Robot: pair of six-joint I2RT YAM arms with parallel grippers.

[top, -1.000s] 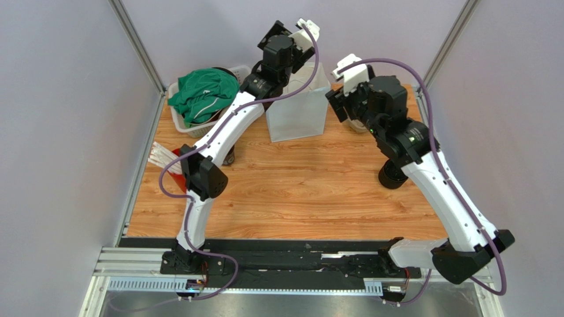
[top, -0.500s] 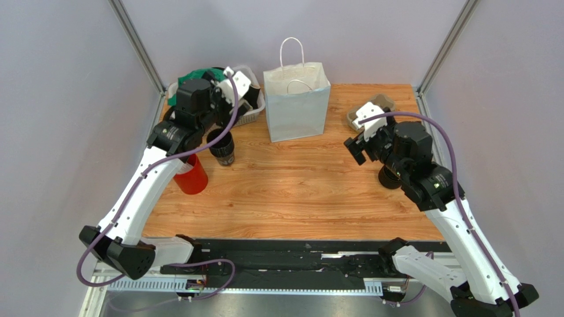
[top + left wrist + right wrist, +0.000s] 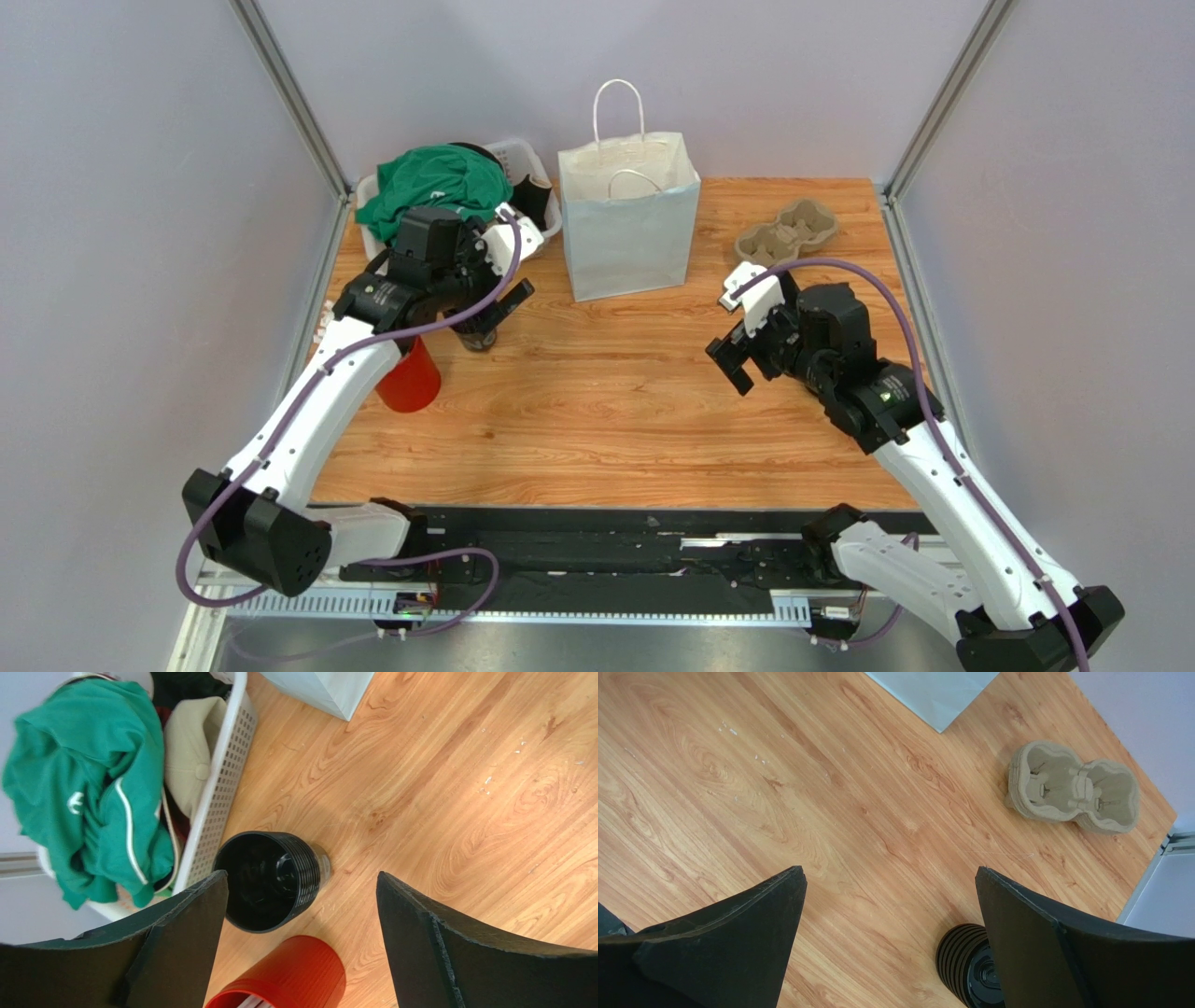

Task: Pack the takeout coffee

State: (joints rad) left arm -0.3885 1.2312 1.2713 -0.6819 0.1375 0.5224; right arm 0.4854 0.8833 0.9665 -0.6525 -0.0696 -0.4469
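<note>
Hovering left gripper (image 3: 302,876), jaws apart, empty, above the takeout coffee (image 3: 270,882); it stands upright, long axis vertical, top facing up, far left, between white basket (image 3: 224,777) and red cup (image 3: 288,980); right gripper (image 3: 891,871) spread wide, empty

L claw (image 3: 302,882) spread wide | black cup (image 3: 270,878) upright below | red cup (image 3: 288,983) just beside it

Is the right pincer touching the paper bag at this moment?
Apart. The top external view shows a strip of bare wooden tabletop between the right pincer and the paper bag. Its jaws stand open with nothing between them.
</note>
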